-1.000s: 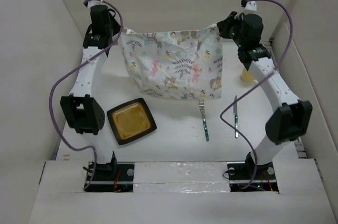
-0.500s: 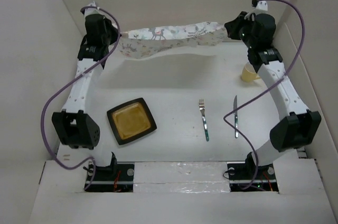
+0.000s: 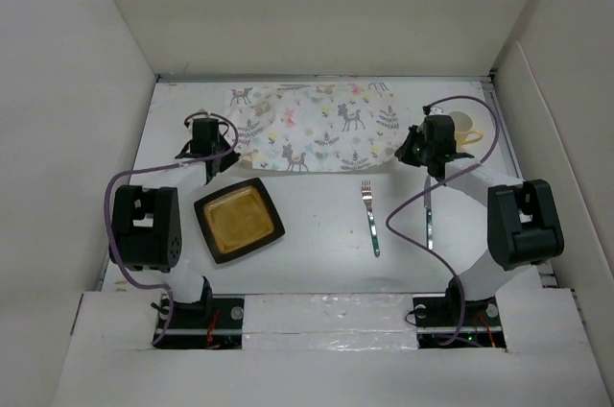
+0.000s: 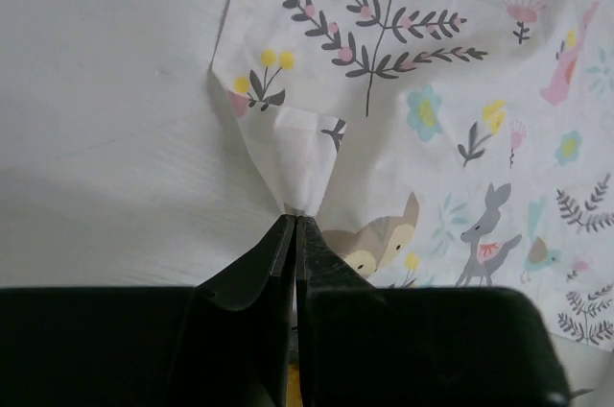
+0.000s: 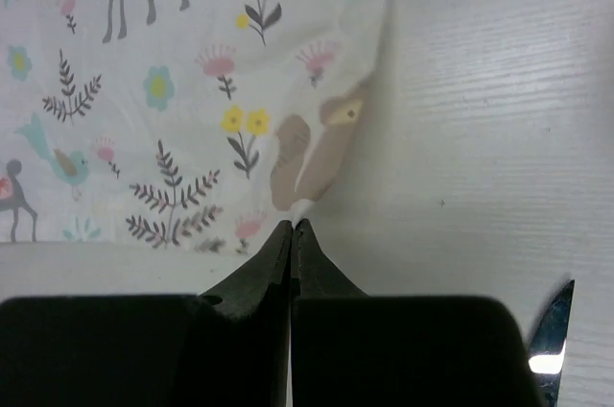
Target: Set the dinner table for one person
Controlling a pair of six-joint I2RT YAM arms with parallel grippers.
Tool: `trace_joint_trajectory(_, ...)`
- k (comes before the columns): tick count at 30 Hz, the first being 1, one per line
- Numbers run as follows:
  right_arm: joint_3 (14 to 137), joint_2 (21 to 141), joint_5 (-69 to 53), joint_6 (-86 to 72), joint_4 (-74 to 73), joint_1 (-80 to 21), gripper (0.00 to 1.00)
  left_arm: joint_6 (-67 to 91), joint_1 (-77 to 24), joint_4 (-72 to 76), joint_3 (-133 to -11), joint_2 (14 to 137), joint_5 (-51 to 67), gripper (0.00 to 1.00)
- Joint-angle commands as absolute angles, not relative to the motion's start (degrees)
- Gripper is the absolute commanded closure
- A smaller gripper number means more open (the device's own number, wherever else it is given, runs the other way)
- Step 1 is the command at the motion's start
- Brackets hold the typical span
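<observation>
The printed placemat (image 3: 317, 127) lies spread flat at the back of the white dinner table (image 3: 317, 244). My left gripper (image 3: 213, 153) is shut on its near left corner (image 4: 293, 162), pinched into a small peak. My right gripper (image 3: 414, 150) is shut on its near right corner (image 5: 321, 157). A dark square plate (image 3: 239, 220) with an amber centre lies front left. A fork (image 3: 369, 217) and a knife (image 3: 428, 210) lie front right; the knife tip shows in the right wrist view (image 5: 549, 347).
A pale yellow cup (image 3: 462, 129) stands at the back right, next to the right wrist. White walls (image 3: 86, 138) close in the table on the left, back and right. The arm cables loop over the table's sides.
Both arms came down and toward the near side with the placemat, which went from hanging and stretched in the air to lying flat on the table.
</observation>
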State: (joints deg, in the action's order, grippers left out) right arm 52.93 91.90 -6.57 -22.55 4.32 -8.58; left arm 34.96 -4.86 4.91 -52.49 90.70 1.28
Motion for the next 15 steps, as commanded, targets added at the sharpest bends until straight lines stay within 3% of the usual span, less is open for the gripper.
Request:
trace_joint_trajectory(1,50.9,89.4,-5.5,-23.3,11.9,-8.1,1.0,36.5,-5.6,11.5,-50.9,89.9,0.6,1.0)
trace_joint_trajectory(15,36.7,81.1,-3.4,-22.9,13.1,-5.2,1.0,36.2,-6.9,13.3,-41.4,85.6,-4.3,1.0)
